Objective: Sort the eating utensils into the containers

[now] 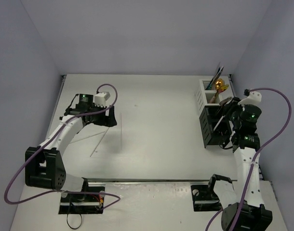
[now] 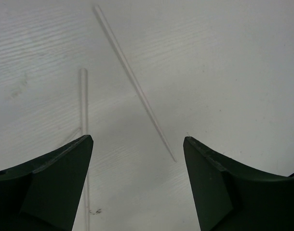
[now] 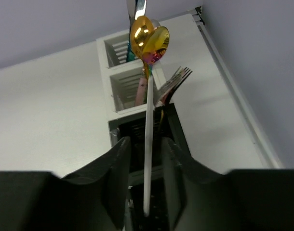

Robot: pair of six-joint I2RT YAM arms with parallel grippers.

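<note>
White counter (image 1: 156, 144) between lavender walls. The left fingers (image 2: 55, 183), wide apart, hover above three thin pale sticks (image 2: 135, 84) lying loose on the counter. The sticks look light, stiff and slippery, and each is probably best pinched at mid-length. The right fingers (image 3: 113, 168) stand narrowly apart about a fourth stick (image 3: 148, 110), upright at the black container (image 1: 212, 137), with a gap showing on either side. The white container (image 1: 201, 96) holds the gold spoon (image 3: 149, 36).
</note>
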